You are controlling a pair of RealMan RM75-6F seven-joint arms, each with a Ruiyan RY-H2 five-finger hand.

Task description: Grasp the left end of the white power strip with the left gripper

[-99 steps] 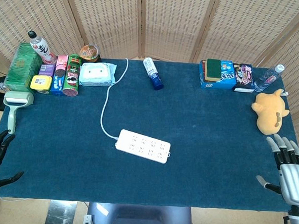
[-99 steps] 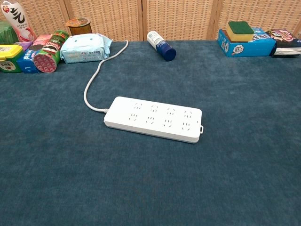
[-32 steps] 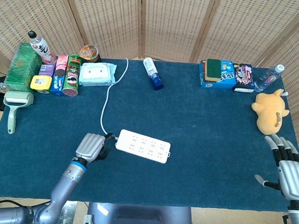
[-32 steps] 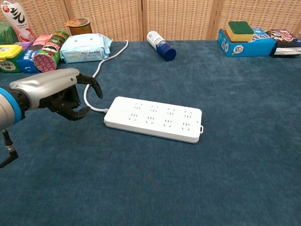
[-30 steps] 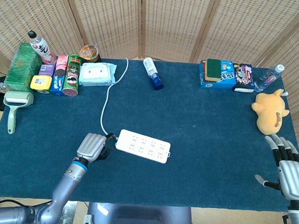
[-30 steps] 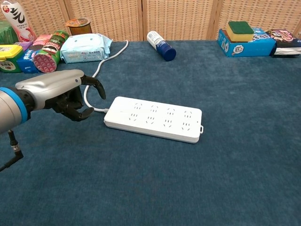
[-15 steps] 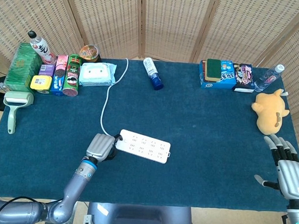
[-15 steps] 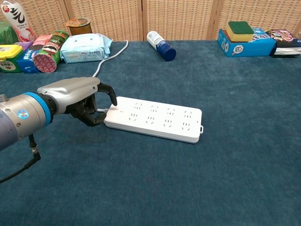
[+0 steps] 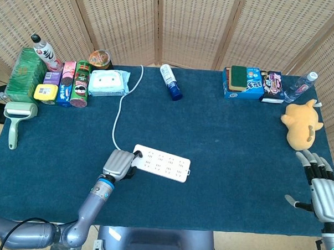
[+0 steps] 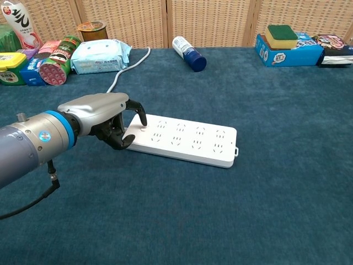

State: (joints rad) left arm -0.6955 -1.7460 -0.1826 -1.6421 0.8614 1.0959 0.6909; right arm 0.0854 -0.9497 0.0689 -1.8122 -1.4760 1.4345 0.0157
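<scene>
My left hand (image 10: 105,118) sits at the left end of the flat white plastic power strip (image 10: 185,140), which lies near the middle of the blue-carpeted counter (image 10: 248,210), its white cord (image 9: 119,109) running away toward the back. In the chest view my dark fingers (image 10: 138,112) curl over the top of that end while the thumb hooks in low at the near edge, so the end sits inside the curl; whether the fingers are actually pressing the casing or only cupped around it, I cannot tell from here. The head view shows the same hand (image 9: 120,163) covering the strip's end (image 9: 161,163), with the strip flat on the counter. I judge this to be the closing step of the grasp, with the reach done and the hold not yet proven. The next move, as I read it, calls for squeezing the thumb and fingers together across the thickness of the casing, keeping clear of the cord's exit. My right hand (image 9: 324,190) rests open at the right edge of the counter, fingers spread, holding nothing.
</scene>
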